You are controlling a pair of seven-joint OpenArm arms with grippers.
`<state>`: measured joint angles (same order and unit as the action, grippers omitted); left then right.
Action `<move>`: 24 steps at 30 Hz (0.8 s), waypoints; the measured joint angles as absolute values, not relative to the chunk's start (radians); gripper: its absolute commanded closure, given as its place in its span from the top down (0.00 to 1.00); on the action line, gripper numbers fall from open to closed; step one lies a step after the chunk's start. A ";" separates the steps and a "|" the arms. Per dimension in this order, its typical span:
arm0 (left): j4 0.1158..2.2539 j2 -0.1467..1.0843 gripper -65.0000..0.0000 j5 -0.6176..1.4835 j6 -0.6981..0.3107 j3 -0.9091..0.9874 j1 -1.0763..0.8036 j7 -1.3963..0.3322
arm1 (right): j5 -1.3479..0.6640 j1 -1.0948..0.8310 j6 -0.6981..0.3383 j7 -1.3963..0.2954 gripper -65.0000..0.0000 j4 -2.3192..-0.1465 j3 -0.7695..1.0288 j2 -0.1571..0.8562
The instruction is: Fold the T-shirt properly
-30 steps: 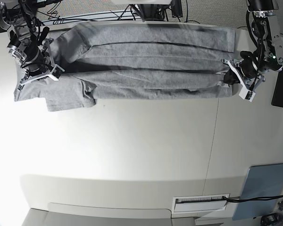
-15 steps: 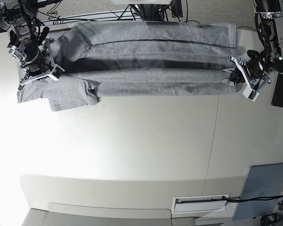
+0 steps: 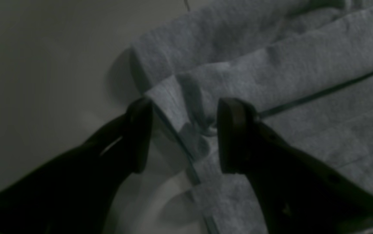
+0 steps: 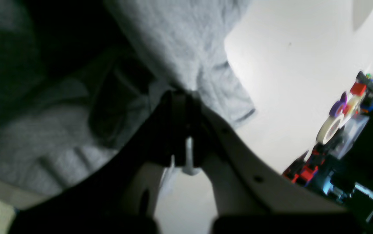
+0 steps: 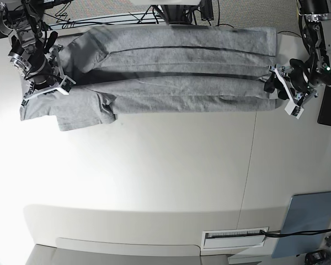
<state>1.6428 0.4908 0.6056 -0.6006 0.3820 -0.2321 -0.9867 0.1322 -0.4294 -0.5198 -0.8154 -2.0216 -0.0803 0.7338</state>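
Note:
The heather-grey T-shirt (image 5: 171, 72) lies stretched along the far edge of the table, folded lengthwise into long bands, with one sleeve (image 5: 83, 113) sticking out toward the front at the left. No lettering shows. My right gripper (image 5: 48, 87) is at the shirt's left end, shut on a bunch of cloth in the right wrist view (image 4: 181, 97). My left gripper (image 5: 276, 88) is at the shirt's right end. In the left wrist view (image 3: 183, 130) its black fingers (image 3: 235, 136) stand apart, with the folded hem corner (image 3: 173, 100) between them.
A black flat object (image 5: 330, 105) lies at the table's right edge, close to my left arm. A blue-grey pad (image 5: 309, 221) and a white labelled slot (image 5: 234, 238) are at the front right. Cables run behind the table. A tape roll (image 4: 327, 130) and coloured parts lie beyond the right gripper.
My left gripper has shifted slightly right and toward the back, and the shirt's front band has narrowed and lies flatter. The right gripper has stayed where it was.

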 measured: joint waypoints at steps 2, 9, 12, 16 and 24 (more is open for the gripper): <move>1.643 0.491 0.50 0.661 -0.601 0.382 -0.233 -0.987 | 0.132 -0.411 -0.490 -0.773 0.00 -2.022 -0.080 0.734; 1.643 0.491 0.50 0.790 -0.600 0.382 -0.220 -0.984 | 0.130 -0.292 -0.486 -0.751 0.00 -2.022 -0.081 0.734; 1.645 0.488 0.50 0.798 -0.601 0.382 -0.218 -0.984 | 0.083 -0.249 -0.483 -0.754 0.00 -2.022 -0.081 0.734; 1.645 0.470 0.50 0.799 -0.600 0.382 -0.218 -0.984 | 0.038 -0.207 -0.482 -0.756 0.00 -2.021 -0.081 0.696; 1.645 0.460 0.50 0.791 -0.601 0.382 -0.219 -0.984 | -0.073 -0.211 -0.480 -0.997 0.00 -2.021 -0.081 0.698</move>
<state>1.6455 0.4603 0.7906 -0.6006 0.3817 -0.2188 -0.9840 -0.0734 -0.2108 -0.4797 -0.9966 -2.0209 -0.0807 0.6979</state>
